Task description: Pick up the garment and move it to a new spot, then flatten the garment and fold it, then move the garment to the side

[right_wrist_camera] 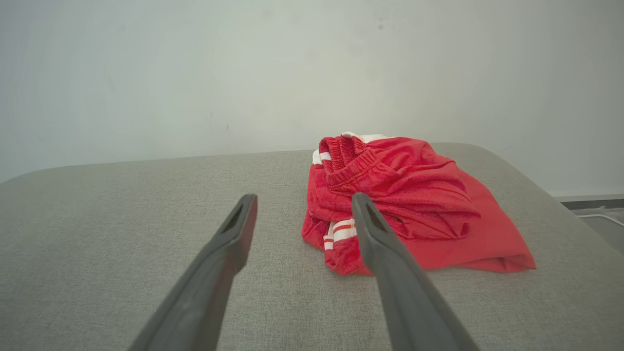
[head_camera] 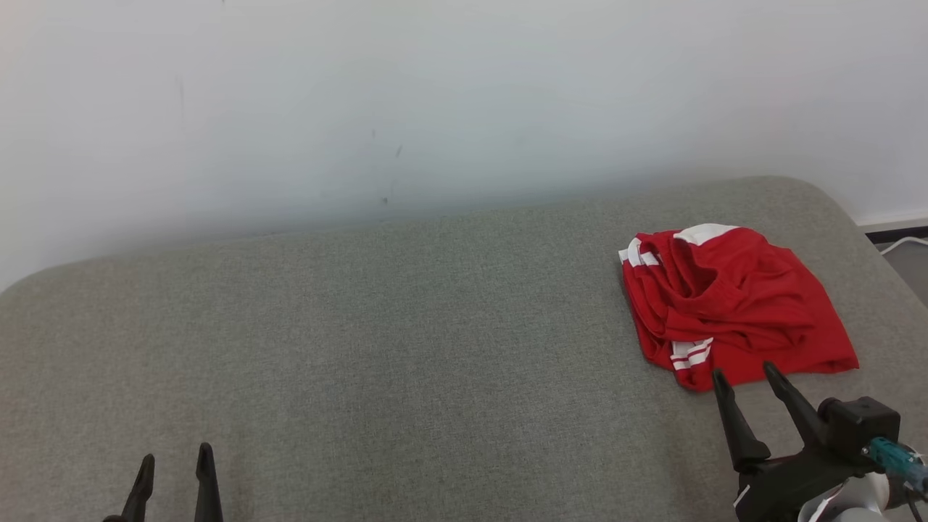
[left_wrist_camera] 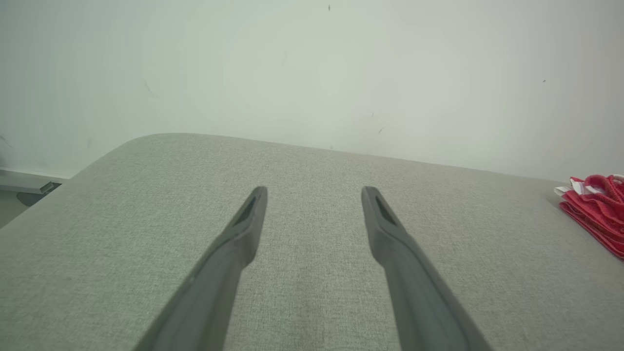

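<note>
The garment (head_camera: 728,301) is a red piece of sportswear with white stripes, loosely folded into a rumpled pile at the right end of the grey cushioned surface (head_camera: 406,341). My right gripper (head_camera: 747,375) is open just in front of the pile's near edge, nothing between its fingers; in the right wrist view the garment (right_wrist_camera: 414,204) lies just beyond the right gripper (right_wrist_camera: 304,200). My left gripper (head_camera: 175,460) stands open at the lower left, far from the cloth. From the left wrist the left gripper (left_wrist_camera: 314,191) points over bare cushion, the garment (left_wrist_camera: 597,207) at the far right edge.
A pale wall (head_camera: 435,101) rises directly behind the cushion's far edge. The cushion's right end rounds off near a strip of floor with a white cable (head_camera: 902,245). Wide bare fabric stretches across the middle and left.
</note>
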Tool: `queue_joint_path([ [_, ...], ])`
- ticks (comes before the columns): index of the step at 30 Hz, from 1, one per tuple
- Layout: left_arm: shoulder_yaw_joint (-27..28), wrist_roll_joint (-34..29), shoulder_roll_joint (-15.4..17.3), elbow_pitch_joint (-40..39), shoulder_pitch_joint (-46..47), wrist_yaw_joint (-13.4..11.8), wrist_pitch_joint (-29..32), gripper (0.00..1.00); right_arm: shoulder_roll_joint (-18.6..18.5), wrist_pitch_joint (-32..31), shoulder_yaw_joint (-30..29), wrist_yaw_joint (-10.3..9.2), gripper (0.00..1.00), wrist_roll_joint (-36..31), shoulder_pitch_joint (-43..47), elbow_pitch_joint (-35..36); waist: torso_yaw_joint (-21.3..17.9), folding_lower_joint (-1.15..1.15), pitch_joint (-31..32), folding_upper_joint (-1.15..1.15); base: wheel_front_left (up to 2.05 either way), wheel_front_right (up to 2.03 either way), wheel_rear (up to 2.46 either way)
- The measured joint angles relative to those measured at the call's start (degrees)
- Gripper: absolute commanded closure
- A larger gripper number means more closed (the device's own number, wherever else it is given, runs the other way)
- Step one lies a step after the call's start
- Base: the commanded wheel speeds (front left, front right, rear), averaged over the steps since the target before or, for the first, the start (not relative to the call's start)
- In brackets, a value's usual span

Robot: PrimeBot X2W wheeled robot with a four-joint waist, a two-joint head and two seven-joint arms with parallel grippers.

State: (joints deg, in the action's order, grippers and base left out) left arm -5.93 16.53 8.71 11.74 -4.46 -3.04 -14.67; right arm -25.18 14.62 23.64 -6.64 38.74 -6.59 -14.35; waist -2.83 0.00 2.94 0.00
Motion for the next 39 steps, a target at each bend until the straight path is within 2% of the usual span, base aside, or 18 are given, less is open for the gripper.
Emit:
queue_joint_path([
  [14,-0.5,-1.0,0.0,-1.1,0.4,0.6,0.0,0.00,1.8,0.0,-6.6,-0.44,0.00,-5.3,3.1,3.2,1.0,0.00,-0.8,0.00,0.00,0.00,0.00],
  [35,-0.9,-1.8,-0.3,-1.1,0.4,2.1,0.0,0.00,5.2,0.0,-9.4,-0.48,0.00,-10.2,4.5,4.7,2.6,0.00,-0.5,0.00,0.00,0.00,0.00],
  [36,-1.1,-1.9,-0.3,-1.1,0.4,2.4,0.0,1.00,5.3,0.0,-9.4,-0.47,1.00,-10.4,4.8,4.7,2.6,0.00,-0.4,0.00,0.00,0.00,0.00],
  [39,-1.4,-1.8,-0.9,0.2,-0.3,2.6,0.0,1.00,6.1,0.0,-8.8,-0.43,1.00,-10.5,5.7,3.3,2.6,0.00,-0.4,0.00,0.00,0.00,0.00],
])
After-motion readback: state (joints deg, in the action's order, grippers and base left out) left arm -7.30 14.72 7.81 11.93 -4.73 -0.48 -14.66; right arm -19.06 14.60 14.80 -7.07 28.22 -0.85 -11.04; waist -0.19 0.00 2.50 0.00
